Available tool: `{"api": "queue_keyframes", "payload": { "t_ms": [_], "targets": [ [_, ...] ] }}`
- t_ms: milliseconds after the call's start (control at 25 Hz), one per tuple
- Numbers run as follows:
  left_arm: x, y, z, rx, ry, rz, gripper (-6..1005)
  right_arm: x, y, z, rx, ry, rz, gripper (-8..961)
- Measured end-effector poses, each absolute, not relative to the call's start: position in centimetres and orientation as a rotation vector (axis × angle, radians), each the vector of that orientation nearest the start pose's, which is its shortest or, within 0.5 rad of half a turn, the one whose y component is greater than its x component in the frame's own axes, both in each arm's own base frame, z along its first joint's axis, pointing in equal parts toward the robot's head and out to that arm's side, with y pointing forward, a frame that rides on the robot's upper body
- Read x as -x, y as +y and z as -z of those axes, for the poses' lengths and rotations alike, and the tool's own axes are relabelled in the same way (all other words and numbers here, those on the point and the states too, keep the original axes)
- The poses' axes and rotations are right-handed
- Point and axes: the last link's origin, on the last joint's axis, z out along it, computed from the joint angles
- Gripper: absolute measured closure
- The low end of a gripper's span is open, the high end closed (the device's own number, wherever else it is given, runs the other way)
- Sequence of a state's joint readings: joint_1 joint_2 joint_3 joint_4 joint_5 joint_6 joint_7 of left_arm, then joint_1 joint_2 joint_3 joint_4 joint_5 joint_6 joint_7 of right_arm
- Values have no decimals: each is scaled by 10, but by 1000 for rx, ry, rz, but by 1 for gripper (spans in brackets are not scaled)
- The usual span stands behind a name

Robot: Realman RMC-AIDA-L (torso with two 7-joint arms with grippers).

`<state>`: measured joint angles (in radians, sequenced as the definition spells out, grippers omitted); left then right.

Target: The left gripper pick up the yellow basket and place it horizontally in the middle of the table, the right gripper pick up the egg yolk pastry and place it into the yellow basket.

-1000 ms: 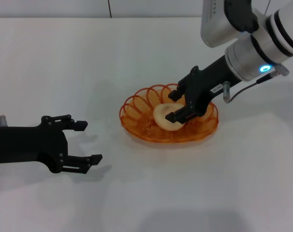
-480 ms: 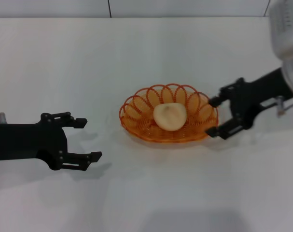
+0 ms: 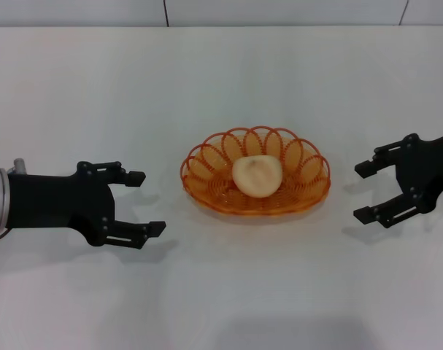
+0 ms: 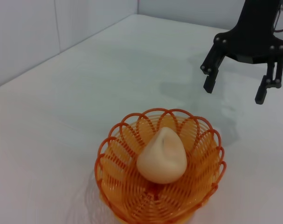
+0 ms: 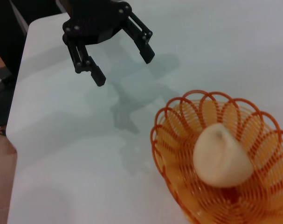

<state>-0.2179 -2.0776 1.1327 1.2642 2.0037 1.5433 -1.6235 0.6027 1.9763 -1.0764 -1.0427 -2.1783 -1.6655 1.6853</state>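
Observation:
The yellow basket (image 3: 195, 162) lies lengthwise at the middle of the table. The egg yolk pastry (image 3: 257, 176) rests inside it at the centre. My left gripper (image 3: 148, 202) is open and empty, low over the table to the left of the basket and apart from it. My right gripper (image 3: 360, 192) is open and empty, to the right of the basket and apart from it. The left wrist view shows the basket (image 4: 114, 148), the pastry (image 4: 162, 156) and the right gripper (image 4: 234, 92) beyond. The right wrist view shows the basket (image 5: 161, 127), the pastry (image 5: 221, 156) and the left gripper (image 5: 125, 67).
The white table (image 3: 228, 292) carries nothing else in view. A wall runs along its far edge (image 3: 163, 14). The right wrist view shows the table's edge (image 5: 20, 70) behind the left gripper, with floor beyond.
My right gripper let go of the pastry in the basket, opened and drew back to the right. My left gripper shifted a little to the right.

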Motion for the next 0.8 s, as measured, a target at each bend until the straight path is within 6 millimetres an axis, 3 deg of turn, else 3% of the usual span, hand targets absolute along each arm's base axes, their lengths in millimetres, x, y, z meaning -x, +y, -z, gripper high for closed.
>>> {"api": "queue_keyframes", "payload": {
  "t_ms": [800],
  "targets": [
    [248, 297, -22, 2888, -394, 223, 112, -236, 343, -49, 3010, 324, -70, 143]
  ]
}}
